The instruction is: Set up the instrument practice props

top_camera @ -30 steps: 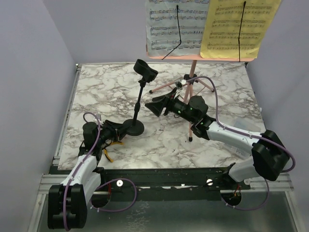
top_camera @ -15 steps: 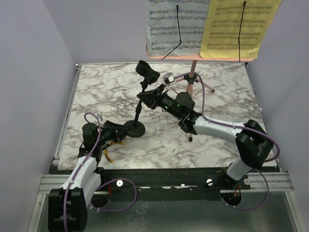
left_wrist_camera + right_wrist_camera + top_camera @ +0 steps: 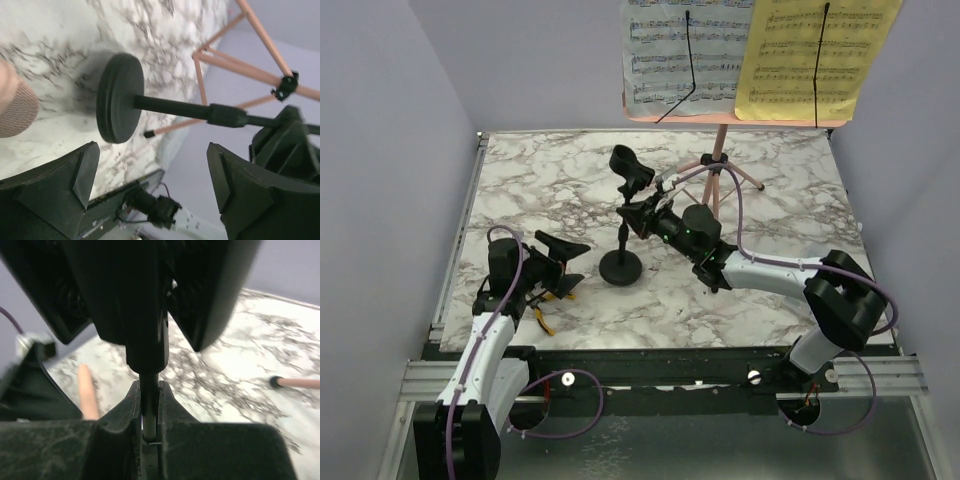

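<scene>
Marbled desk (image 3: 520, 190) below, pale lilac walls on three sides, and both of my arms were out over it.

My right tool (image 3: 638, 214) was clamped on the mic stand (image 3: 623, 240). Its fingers were pinched together on the thin black pole a little below the clip. From the right wrist the pole sat squarely in the groove between both pads, gripped tight. The stand hung roughly upright, with its round base in the air above the desk near the middle.

My left tool (image 3: 560, 258) was spread wide and held nothing. It hung low by the front-left corner, pointing toward that round base. From the left wrist the base showed in the gap beyond my open fingers (image 3: 50, 195), clear of both.

The beige microphone (image 3: 17, 110) lay on the desk just off the left tool, only its mesh head showing at the edge of the wrist view. From above I could not pick it out past my arm.

Yellow pliers (image 3: 544, 320) poked out beneath my left arm near the front edge.

Behind the mic stand, toward the back, the pink music stand (image 3: 718, 150) stood on its tripod legs. One black-tipped foot reached forward beside my right arm. High on its ledge were the white page (image 3: 660, 50) on the left and the yellow page (image 3: 790, 50) on the right, side by side, each under a thin black wire arm.
</scene>
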`<action>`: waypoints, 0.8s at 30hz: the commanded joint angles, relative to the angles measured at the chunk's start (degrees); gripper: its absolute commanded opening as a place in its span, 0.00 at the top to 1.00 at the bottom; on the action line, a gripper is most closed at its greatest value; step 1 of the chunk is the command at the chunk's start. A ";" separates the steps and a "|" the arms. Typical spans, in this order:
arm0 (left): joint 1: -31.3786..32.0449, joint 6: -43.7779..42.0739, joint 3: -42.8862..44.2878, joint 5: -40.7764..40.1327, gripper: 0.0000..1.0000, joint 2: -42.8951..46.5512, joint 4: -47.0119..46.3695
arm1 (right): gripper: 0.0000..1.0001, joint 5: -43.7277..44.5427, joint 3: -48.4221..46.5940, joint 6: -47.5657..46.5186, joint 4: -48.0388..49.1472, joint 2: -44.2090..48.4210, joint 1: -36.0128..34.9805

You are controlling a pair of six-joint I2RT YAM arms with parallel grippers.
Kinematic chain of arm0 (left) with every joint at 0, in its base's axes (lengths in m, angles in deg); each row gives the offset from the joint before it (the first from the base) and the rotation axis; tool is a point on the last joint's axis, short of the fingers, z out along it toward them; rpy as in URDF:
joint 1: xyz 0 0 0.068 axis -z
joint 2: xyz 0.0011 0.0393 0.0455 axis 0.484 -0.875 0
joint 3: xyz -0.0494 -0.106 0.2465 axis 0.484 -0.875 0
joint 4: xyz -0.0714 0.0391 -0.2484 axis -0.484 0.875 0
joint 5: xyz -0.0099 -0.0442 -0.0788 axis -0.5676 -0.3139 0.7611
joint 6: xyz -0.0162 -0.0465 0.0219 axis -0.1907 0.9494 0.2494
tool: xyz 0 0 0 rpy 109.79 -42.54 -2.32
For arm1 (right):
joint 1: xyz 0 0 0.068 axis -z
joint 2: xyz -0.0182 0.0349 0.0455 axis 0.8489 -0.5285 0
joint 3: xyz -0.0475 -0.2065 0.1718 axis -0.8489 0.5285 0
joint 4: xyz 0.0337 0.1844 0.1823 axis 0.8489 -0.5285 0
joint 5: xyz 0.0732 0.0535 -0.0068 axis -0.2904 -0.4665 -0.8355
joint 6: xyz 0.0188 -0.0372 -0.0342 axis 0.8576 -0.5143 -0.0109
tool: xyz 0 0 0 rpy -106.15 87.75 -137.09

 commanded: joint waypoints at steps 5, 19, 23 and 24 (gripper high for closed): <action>0.81 -14.87 20.31 -27.25 0.05 -1.58 30.83 | 0.99 7.48 3.44 -10.14 12.37 -2.11 -2.14; 0.86 -26.17 26.83 -39.97 0.01 -6.68 39.40 | 0.88 12.04 3.89 -14.19 23.79 -9.55 -8.79; 0.87 -21.96 25.97 -39.10 0.01 -14.05 39.72 | 0.58 12.68 6.65 -17.35 22.82 -7.69 -9.47; -0.19 -20.52 25.94 -39.00 0.01 -16.02 39.88 | 0.52 13.02 7.12 -17.36 21.76 -6.75 -9.61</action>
